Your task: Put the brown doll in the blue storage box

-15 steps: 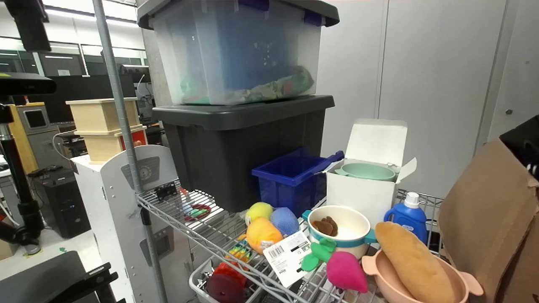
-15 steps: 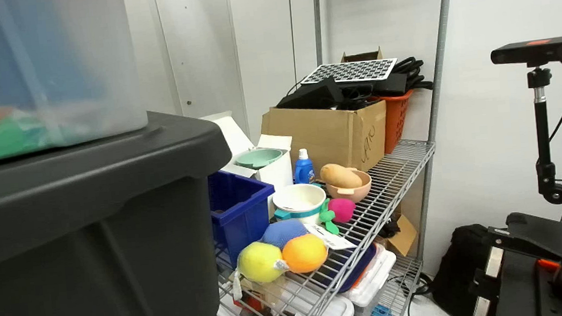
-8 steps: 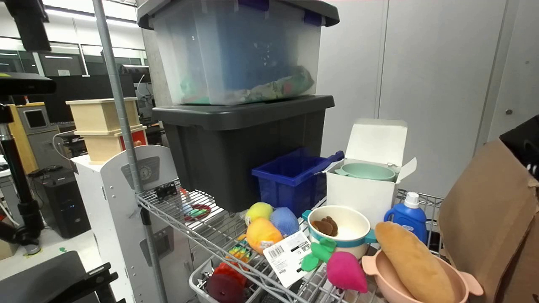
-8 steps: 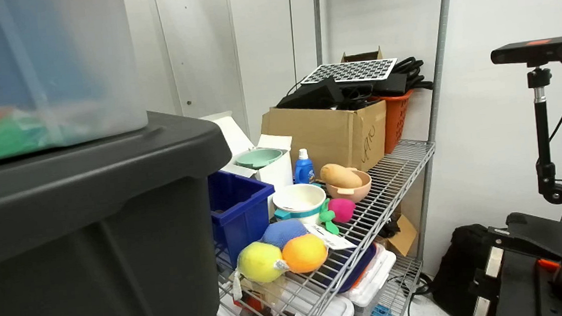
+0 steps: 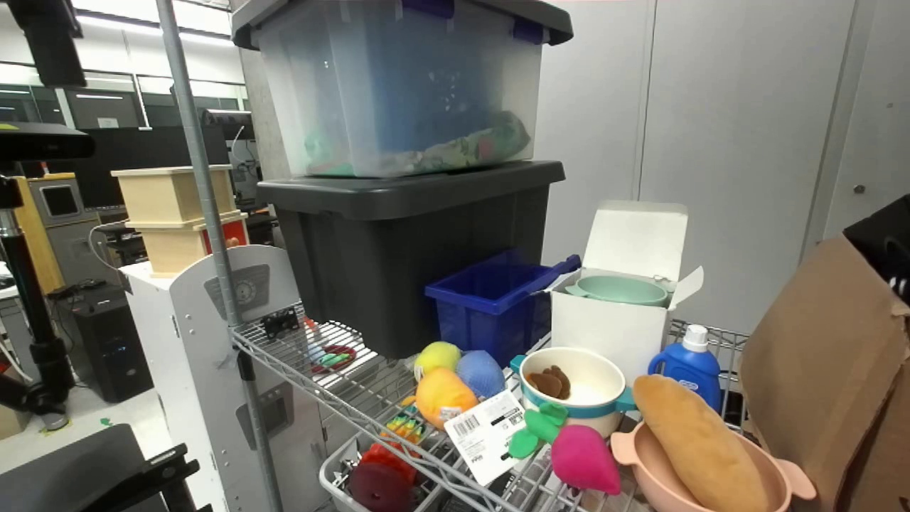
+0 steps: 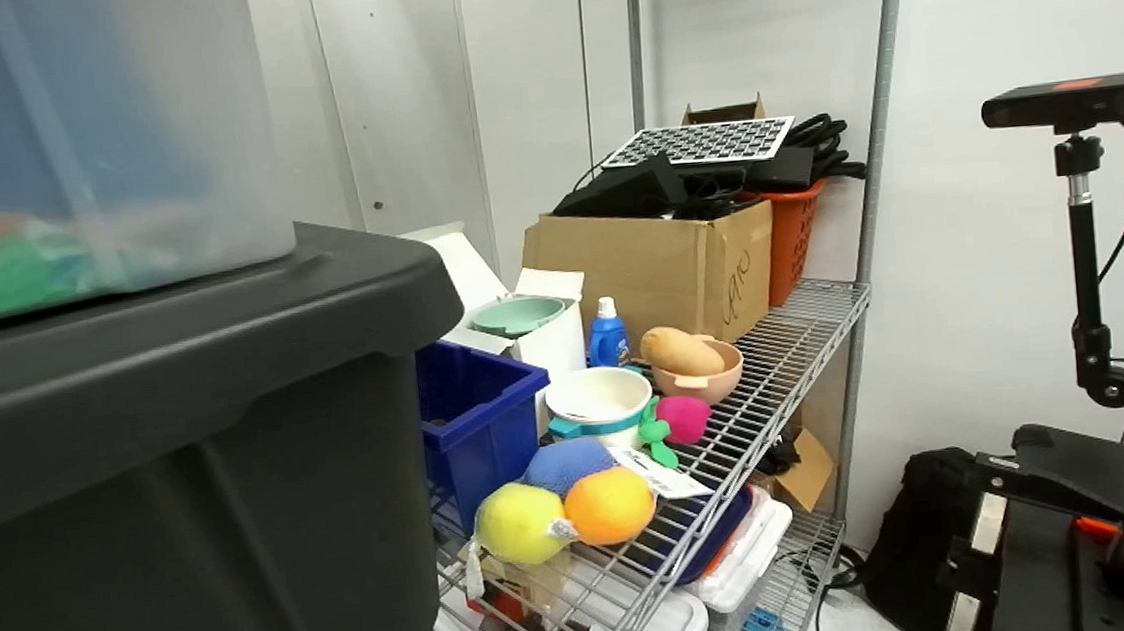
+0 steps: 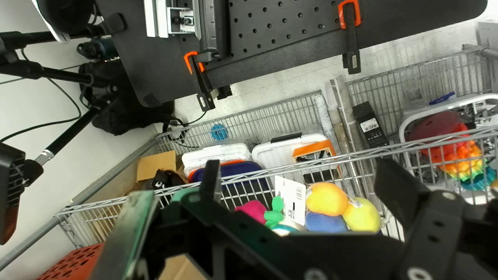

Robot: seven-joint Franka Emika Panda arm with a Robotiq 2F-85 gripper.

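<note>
1. In an exterior view, surface: wire shelf [image 5: 373, 387] of open metal grid, with a grey metal post [image 5: 195, 128] at one corner. Dark grey tote [image 5: 384, 263] standing on the wire shelf; translucent tote [image 5: 398, 92] stacked on top.
2. Same view, task items: brown doll [image 5: 700, 441] lying in a teal-and-white pot; bread loaf at a slant in a pink bowl [image 5: 650, 459], upper end projecting past the rim. Blue storage box [image 5: 473, 327] upright on the wire shelf, just beside the dark grey tote and close to the brown doll in the pot [image 5: 604, 377].
3. Same view, room: smooth pale wall panels [image 5: 732, 142] behind the wire shelf; white cabinet [image 5: 170, 355] past the post, carrying stacked wooden boxes [image 5: 156, 195].
4. In an exterior view: wire shelf seen along its length, with cardboard box [image 6: 618, 266] and orange basket [image 6: 797, 247] toward the far end. Bread loaf in the pink bowl, near the cardboard box. Black camera [image 6: 1057, 103] on a jointed stand [image 6: 1084, 254] before a white wall [image 6: 984, 322].
5. Wrist view, claw [image 7: 298, 171]: spread, jaws standing wide apart. Round toys [image 7: 327, 198] in yellow, orange and blue visible beyond.
6. Wrist view, surroundings: black bench [image 7: 155, 62], partly perforated, with orange-and-black clamps [image 7: 352, 42] at its edge. Pale floor [image 7: 272, 85] visible between bench and lower wire shelf [image 7: 268, 116]; white lidded boxes [image 7: 276, 149] close by.
</note>
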